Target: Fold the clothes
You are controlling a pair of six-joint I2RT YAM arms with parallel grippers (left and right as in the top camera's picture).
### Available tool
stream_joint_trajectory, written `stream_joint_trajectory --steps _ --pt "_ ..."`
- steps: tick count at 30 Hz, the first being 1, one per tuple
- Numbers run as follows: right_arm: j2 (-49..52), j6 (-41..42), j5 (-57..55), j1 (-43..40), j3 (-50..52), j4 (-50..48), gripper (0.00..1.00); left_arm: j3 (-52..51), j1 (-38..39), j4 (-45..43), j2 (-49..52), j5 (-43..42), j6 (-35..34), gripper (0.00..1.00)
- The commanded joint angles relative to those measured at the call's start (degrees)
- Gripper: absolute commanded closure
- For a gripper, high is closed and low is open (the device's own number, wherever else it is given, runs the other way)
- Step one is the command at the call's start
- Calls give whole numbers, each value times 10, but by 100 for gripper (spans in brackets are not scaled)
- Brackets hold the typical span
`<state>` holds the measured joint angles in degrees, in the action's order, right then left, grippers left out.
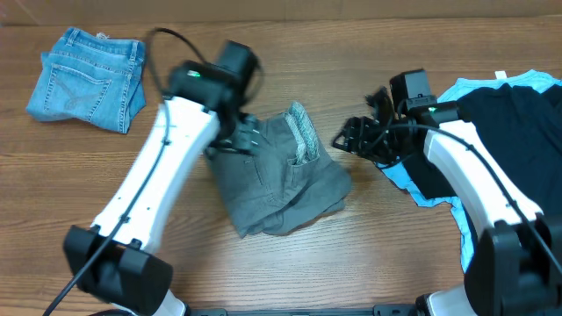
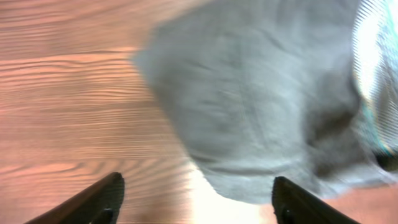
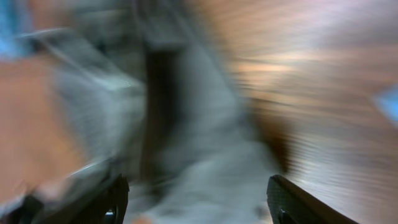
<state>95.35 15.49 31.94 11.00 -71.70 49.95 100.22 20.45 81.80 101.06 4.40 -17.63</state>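
Loosely bundled, the grey shorts lie at the middle of the wooden table, doubled over on themselves; the striped inner waistband is turned up on the far right side and a pocket seam shows; the fold is rumpled, so the job looks part done at best. The left gripper hangs over the shorts' far left edge; its wrist view shows the jaws spread wide with nothing between them and grey cloth below. The right gripper sits just right of the waistband, above bare wood; its own view is badly smeared, yet the two fingers stand well apart and appear to hold nothing. Judging by the creases, the cotton is soft, light and limp; it will likely sag and drag rather than keep a shape, and a one-layer pinch may peel the bundle open. The waistband looks thicker and stiffer, so it seems the surest hold; a leg-hem corner would also serve. Denim shorts lie far left; a black shirt lies over a light-blue shirt at the right.
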Motion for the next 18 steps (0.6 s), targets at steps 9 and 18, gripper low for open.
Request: stream_joint_trajectory --steps 9,18 --pt "-6 34 -73 203 -13 -113 55 -59 -125 -65 9 -110 94 74" --pt "132 199 -278 205 -13 -42 72 -165 -133 -136 16 -206 144 49"
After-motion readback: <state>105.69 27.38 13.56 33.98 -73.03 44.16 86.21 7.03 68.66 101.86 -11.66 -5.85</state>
